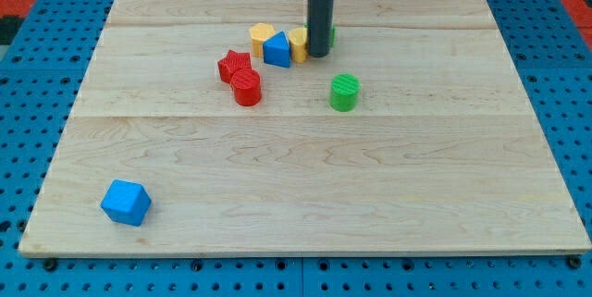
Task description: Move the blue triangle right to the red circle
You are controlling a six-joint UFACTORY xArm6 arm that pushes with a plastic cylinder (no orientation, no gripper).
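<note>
Wooden board (pixel 305 195); my tip (pixel 318 55) just right of blue triangle (pixel 276 51); ribbed red circle (pixel 247 87) lower left.

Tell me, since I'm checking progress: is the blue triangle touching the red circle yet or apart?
Apart. The blue triangle sits up and to the view's right of the red circle, bare board between them. My tip is beside the triangle's right.

On the counter (pixel 444 195), my tip (pixel 318 54) touches a yellow block (pixel 298 45) on its left. The blue triangle (pixel 277 50) and yellow hexagon (pixel 263 34) lie further left. The red star (pixel 234 64) and red circle (pixel 246 87) sit lower left of my tip, touching. The green cylinder (pixel 344 92) is just below-right and the blue cube (pixel 126 202) far lower left.
</note>
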